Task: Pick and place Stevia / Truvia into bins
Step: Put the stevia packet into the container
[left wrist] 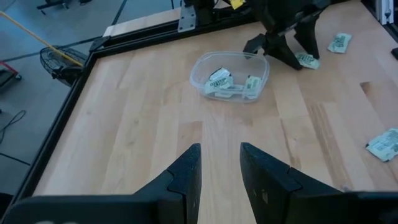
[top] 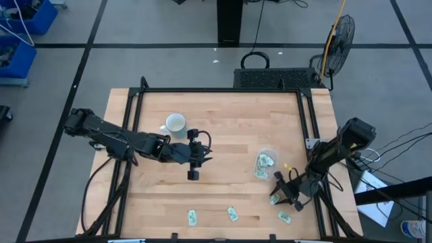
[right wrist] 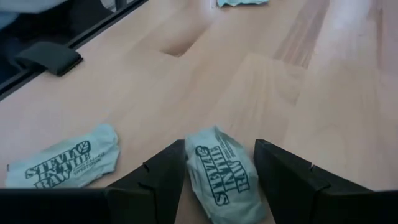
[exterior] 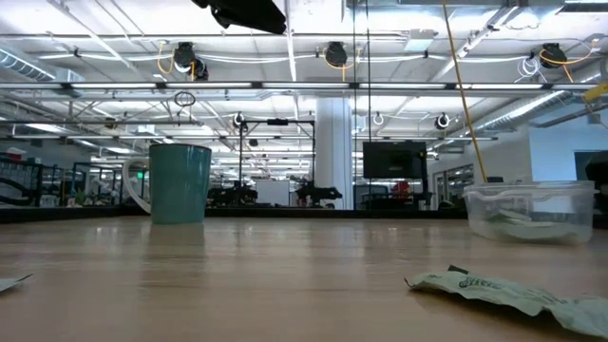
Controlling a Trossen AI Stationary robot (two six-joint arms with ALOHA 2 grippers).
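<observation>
Pale green and white Stevia packets lie flat on the wooden table. One packet (right wrist: 221, 174) (top: 273, 199) lies between the open fingers of my right gripper (right wrist: 221, 180) (top: 277, 194), which is low over the table's near right part; the fingers stand on either side of it. A second packet (right wrist: 62, 163) lies beside it. The clear bin (top: 264, 164) (left wrist: 229, 76) stands just beyond, with several packets inside. My left gripper (top: 197, 155) (left wrist: 221, 168) hovers open over the table's middle, pointing toward the bin.
A teal mug (top: 175, 123) (exterior: 180, 182) stands left of centre toward the far side. Loose packets lie along the near edge (top: 192, 217), (top: 233, 214), (top: 283, 217). A black frame rail (top: 307, 121) borders the table. Bare wood lies between mug and bin.
</observation>
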